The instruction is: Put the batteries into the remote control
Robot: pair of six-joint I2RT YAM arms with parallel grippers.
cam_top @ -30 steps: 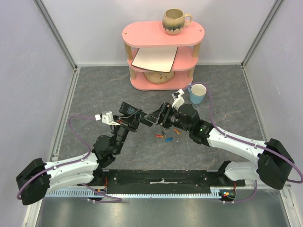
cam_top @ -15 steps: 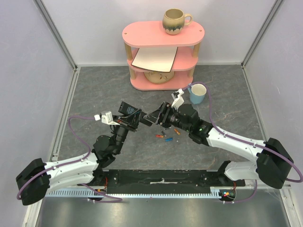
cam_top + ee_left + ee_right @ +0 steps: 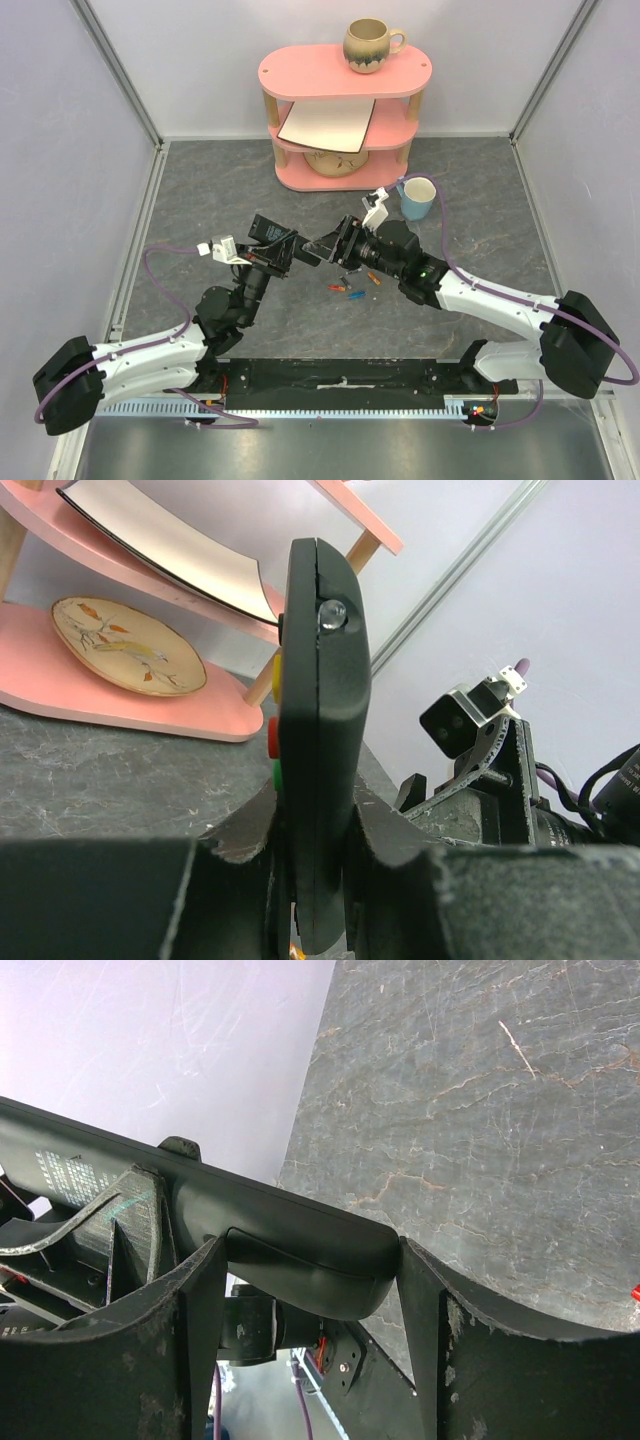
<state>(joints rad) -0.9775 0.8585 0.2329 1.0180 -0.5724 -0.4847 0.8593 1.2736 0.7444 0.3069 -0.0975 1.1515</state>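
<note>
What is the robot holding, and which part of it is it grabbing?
The left gripper pinches the remote control across its front and back faces. The right gripper straddles one end of it; whether it grips cannot be told.

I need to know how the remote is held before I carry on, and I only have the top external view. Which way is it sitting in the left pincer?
Observer: The left pincer is shut on the remote control by its two broad faces, edge-on to the wrist camera, with its emitter end sticking out.
Operator: Which side are the buttons on?
Observer: The coloured buttons face away from the top camera.
Operator: And the right pincer, is it on the remote?
Observer: Its jaws stand open, and the remote's rounded end shows in the gap between the fingers. Whether they touch it I cannot tell.
</note>
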